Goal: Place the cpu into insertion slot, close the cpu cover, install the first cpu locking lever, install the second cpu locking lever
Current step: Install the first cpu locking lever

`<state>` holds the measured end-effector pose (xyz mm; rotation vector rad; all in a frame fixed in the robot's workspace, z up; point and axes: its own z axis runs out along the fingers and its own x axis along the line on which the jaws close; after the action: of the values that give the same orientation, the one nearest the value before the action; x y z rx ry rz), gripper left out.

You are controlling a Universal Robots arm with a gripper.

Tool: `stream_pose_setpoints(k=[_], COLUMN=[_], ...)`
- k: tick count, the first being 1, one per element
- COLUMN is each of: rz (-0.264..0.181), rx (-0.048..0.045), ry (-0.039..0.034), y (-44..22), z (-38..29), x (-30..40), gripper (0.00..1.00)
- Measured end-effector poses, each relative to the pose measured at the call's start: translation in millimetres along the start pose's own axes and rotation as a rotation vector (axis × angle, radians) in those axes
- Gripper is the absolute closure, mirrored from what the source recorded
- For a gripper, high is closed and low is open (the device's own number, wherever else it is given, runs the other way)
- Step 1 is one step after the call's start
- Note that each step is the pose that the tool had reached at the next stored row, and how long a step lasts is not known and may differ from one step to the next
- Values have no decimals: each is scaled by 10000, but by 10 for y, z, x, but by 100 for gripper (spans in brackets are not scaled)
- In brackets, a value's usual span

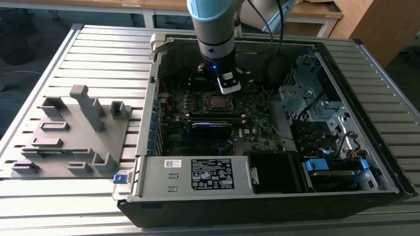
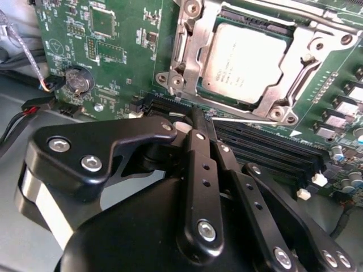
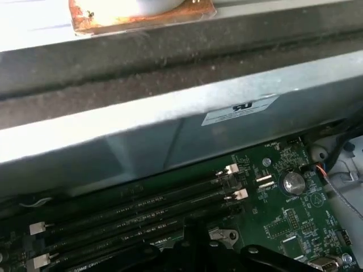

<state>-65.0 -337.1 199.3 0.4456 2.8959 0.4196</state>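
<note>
One cpu point(image 2: 249, 62), one cpu cover point(image 2: 189, 54), one case point(image 1: 262, 212).

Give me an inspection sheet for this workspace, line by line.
Surface: slatted grey metal table carries an open black computer case.
Job's things: flat silver-grey square cpu sits in the dark insertion slot; thin silver cpu cover frame lies flat over its edges; whether the levers are latched cannot be told.
Clutter: grey moulded fixture plate on the table, at the exterior view's left of the case.
Gripper: black gripper is above the long black memory slots beside the slot, not touching the cpu.
Cables: red and black wires by the green motherboard's edge; black cable along the arm.
Surroundings: wooden desks behind the table.
</note>
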Motion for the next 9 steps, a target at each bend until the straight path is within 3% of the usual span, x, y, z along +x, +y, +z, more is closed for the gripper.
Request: stream_pose_setpoints(k=[5, 9], rz=[23, 10], rx=[-327, -482], ry=[-68, -176], y=[-35, -62], z=[-14, -27], x=[35, 91], gripper=[90, 90])
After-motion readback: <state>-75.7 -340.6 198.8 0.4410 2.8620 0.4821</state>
